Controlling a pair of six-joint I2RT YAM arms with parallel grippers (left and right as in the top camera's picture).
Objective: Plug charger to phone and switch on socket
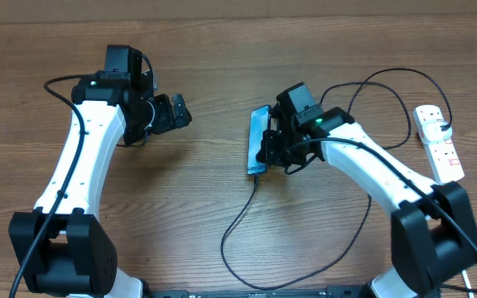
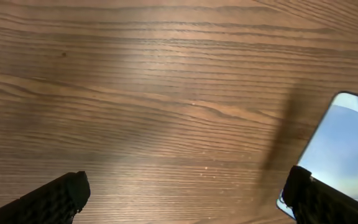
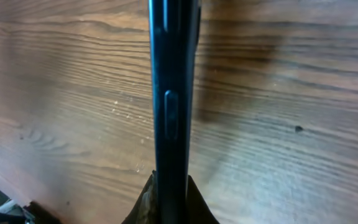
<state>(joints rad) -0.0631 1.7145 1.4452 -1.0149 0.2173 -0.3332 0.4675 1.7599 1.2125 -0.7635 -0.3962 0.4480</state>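
Observation:
The phone is held above mid-table, screen facing left. My right gripper is shut on it; in the right wrist view the phone's dark side with its buttons rises from between the pinched fingers. The charger, a thin black cable, meets the phone's near end and loops over the table's front toward the right. The socket, a white strip with red switches, lies at the far right. My left gripper hangs open left of the phone, whose lit screen shows beside its right finger.
A black plug sits in the socket, and a white cord runs off its near end. More black cable arcs over the table behind my right arm. Bare wood lies under the left gripper.

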